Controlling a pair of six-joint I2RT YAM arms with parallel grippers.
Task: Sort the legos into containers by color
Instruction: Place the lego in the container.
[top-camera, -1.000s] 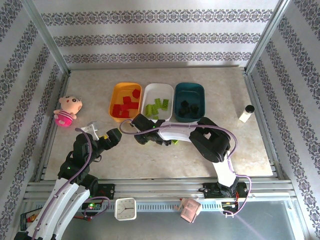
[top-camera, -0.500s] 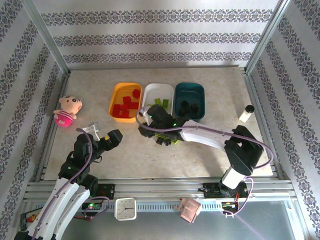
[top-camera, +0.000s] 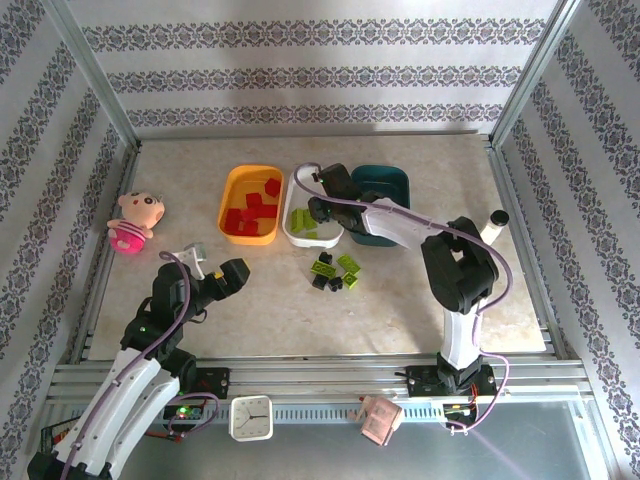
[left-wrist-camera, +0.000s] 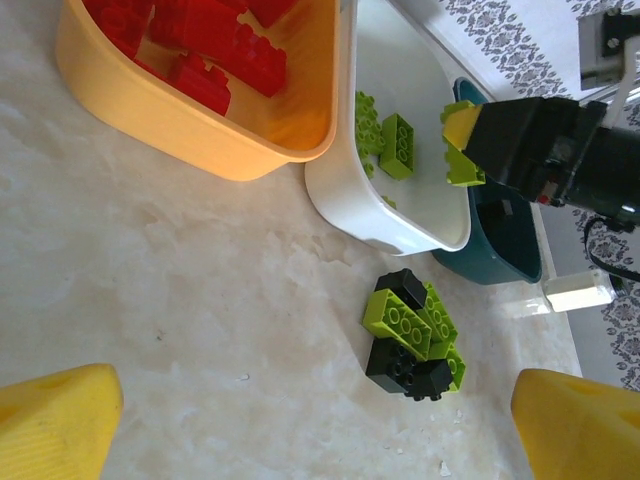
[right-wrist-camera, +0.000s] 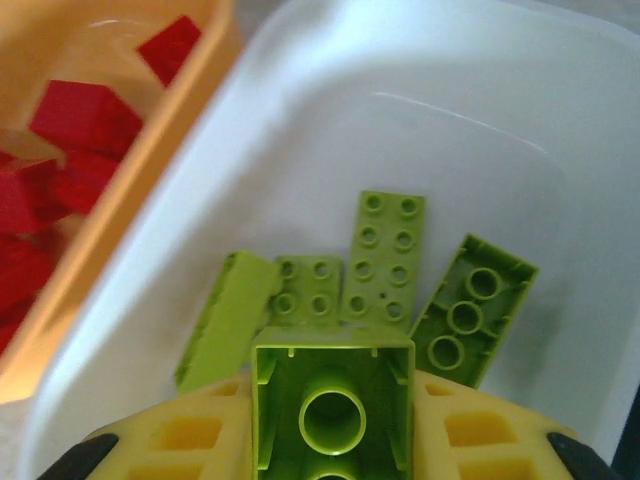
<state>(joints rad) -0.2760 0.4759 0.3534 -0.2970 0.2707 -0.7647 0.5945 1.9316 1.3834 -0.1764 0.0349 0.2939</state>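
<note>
My right gripper (top-camera: 316, 209) hangs over the white tray (top-camera: 328, 178), shut on a lime green brick (right-wrist-camera: 333, 400) seen from its hollow underside. Below it, several lime bricks (right-wrist-camera: 385, 255) lie in the white tray (right-wrist-camera: 480, 110). The orange-yellow tray (top-camera: 228, 190) holds red bricks (top-camera: 250, 212), and the dark teal tray (top-camera: 392, 176) stands to the right. A small cluster of lime and black bricks (top-camera: 335, 272) lies loose on the table in front of the trays (left-wrist-camera: 412, 335). My left gripper (top-camera: 214, 266) stands open near the front left, with nothing between its yellow fingertips (left-wrist-camera: 50, 420).
A pink plush doll (top-camera: 135, 220) lies at the left edge. A small white bottle with a black cap (top-camera: 493, 225) stands at the right. The three trays sit side by side, touching. Patterned walls close in the table on three sides.
My right gripper has moved away from the loose cluster and up over the white tray, carrying the lime brick. The left arm has barely moved.
</note>
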